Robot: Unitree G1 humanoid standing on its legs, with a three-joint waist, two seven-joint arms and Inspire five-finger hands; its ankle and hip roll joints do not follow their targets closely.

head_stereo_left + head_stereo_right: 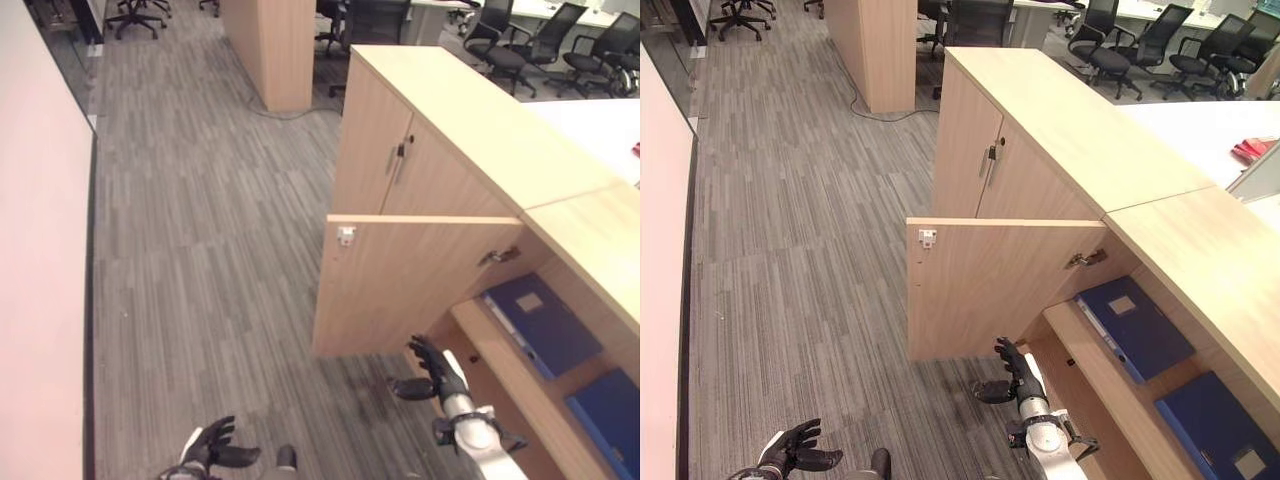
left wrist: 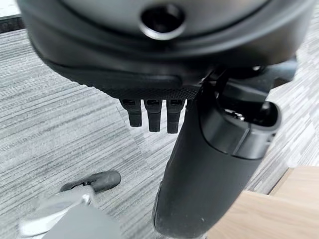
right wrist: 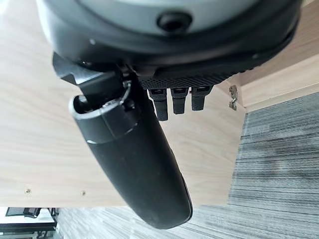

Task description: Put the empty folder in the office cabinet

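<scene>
Swinging the open cabinet door (image 1: 990, 285) shut risks clipping it, since the right hand (image 1: 1012, 375) hovers empty, fingers relaxed, just beside its lower edge, the blue folder (image 1: 1130, 325) already lying on the shelf (image 1: 1095, 365), the left hand (image 1: 795, 450) idle and loosely spread.

— Where's the folder (image 1: 1133, 326)?

— Blue, lying flat on the shelf inside the office cabinet (image 1: 1080, 160), up and to the right of the right hand (image 1: 1018, 375), apart from it.

— And the cabinet?

— Pale wood, its near door (image 1: 995, 285) swung wide open just beyond that hand's fingers. The doors farther off are closed.
</scene>
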